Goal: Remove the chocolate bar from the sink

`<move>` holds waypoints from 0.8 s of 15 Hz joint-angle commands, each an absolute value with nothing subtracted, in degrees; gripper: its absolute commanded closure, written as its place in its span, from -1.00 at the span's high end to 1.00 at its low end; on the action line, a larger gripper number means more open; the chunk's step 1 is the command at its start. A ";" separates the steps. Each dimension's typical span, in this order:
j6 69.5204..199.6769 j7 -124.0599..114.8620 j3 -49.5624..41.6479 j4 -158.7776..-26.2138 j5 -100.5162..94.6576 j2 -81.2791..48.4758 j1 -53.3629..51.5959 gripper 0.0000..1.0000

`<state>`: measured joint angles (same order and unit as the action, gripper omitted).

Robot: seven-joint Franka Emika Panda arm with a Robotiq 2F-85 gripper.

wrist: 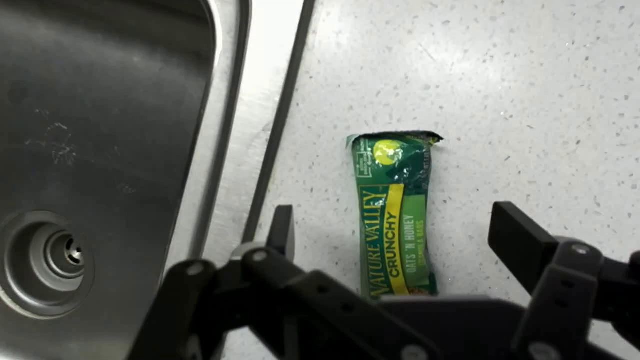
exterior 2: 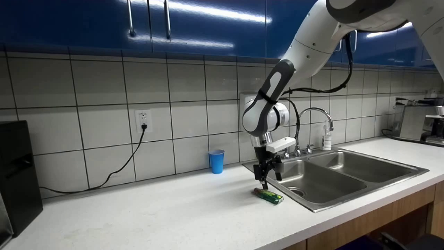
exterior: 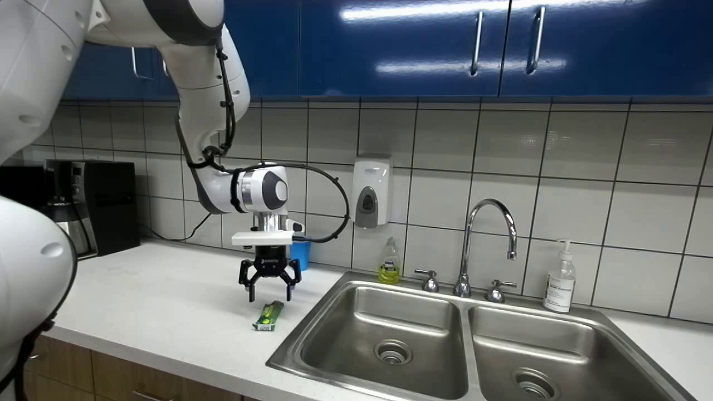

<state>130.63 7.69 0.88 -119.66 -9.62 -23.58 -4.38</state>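
The granola bar is a green oblong packet lying flat on the white counter beside the sink, in both exterior views [exterior: 268,316] [exterior 2: 270,196]. In the wrist view the bar [wrist: 395,215] lies between the fingers, its lower end hidden by the gripper. The sink [exterior: 471,356] is a stainless double basin; it also shows in an exterior view [exterior 2: 374,188], and its edge [wrist: 255,115] runs along the left in the wrist view. My gripper [exterior: 270,296] is open and empty above the bar, pointing down, with a finger on either side in the wrist view [wrist: 392,225].
A blue cup [exterior 2: 216,161] stands by the tiled wall behind the gripper. A yellow soap bottle [exterior: 389,267], the faucet [exterior: 463,286] and a pump bottle [exterior: 560,285] stand at the sink's back. A black appliance [exterior: 108,206] is on the counter. Blue cabinets [exterior: 401,50] hang above.
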 commanded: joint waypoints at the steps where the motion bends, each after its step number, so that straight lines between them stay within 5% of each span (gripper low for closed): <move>1: 131.68 8.86 1.89 -123.87 -6.23 -18.77 -1.94 1.00; 12: 138.34 7.07 0.71 -134.12 2.53 -8.21 0.20 1.00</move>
